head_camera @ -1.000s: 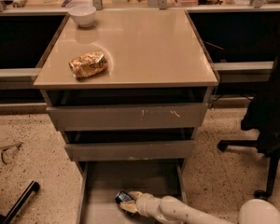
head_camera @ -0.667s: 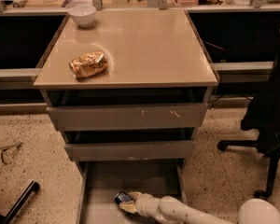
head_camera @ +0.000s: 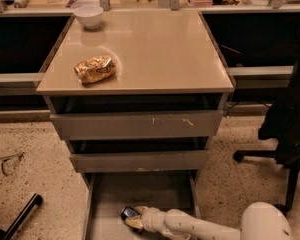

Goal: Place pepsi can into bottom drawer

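The pepsi can (head_camera: 129,213) is dark blue and lies on its side on the floor of the open bottom drawer (head_camera: 140,194), near its front left. My gripper (head_camera: 135,220) reaches into the drawer from the lower right on a white arm (head_camera: 200,225). It is right at the can, with its tip touching or around it. The rest of the can is hidden behind the gripper.
A crinkled golden-brown snack bag (head_camera: 95,68) and a white bowl (head_camera: 88,15) sit on the cabinet top. The two upper drawers (head_camera: 137,125) stand slightly open. A black office chair (head_camera: 290,119) is at the right, a dark bar (head_camera: 20,216) on the floor at left.
The gripper and can have shifted very slightly inside the bottom drawer; otherwise nothing has visibly changed.
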Action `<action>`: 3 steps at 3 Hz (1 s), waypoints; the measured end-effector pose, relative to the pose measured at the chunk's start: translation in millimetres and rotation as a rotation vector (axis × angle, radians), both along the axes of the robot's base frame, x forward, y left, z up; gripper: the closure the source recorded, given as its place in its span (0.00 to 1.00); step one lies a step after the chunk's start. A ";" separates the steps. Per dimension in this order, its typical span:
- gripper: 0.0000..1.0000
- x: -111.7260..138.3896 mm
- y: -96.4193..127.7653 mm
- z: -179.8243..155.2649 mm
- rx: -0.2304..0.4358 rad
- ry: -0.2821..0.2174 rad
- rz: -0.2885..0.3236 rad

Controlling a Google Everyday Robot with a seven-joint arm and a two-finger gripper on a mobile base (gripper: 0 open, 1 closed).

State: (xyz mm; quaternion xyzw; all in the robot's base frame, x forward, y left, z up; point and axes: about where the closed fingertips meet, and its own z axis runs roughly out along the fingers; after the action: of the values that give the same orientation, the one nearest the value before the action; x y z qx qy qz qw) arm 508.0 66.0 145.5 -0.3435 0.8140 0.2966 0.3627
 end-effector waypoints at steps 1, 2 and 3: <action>0.81 -0.4 1.3 -1.0 -0.003 0.000 0.002; 0.58 -0.4 1.3 -1.0 -0.003 0.000 0.003; 0.35 -0.5 1.3 -1.0 -0.003 0.000 0.003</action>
State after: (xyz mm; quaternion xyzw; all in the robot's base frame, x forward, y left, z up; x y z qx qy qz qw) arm 507.5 67.3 144.5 -0.3449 0.8140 0.2961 0.3617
